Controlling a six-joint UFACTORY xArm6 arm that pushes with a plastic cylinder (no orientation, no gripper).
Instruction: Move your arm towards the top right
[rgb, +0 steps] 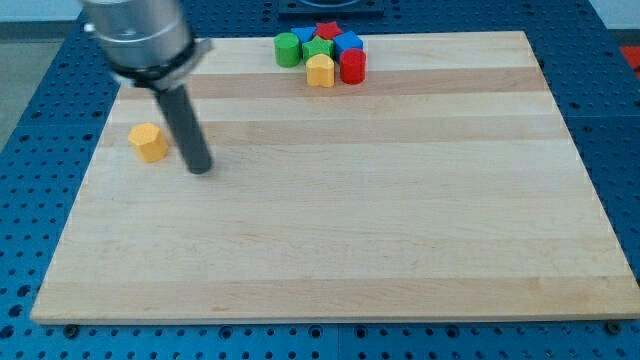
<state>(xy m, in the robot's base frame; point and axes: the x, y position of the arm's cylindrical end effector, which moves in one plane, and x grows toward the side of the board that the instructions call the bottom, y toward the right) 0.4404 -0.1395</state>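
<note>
My tip rests on the wooden board at the view's left. It stands just right of an orange-yellow hexagonal block, with a small gap between them. A tight cluster of blocks sits at the view's top, about the centre: a green cylinder, a blue block, a red star, a green block, a blue block, a yellow block and a red block. The cluster lies far to the upper right of my tip.
The board lies on a blue perforated table. The arm's grey housing hangs over the board's top left corner.
</note>
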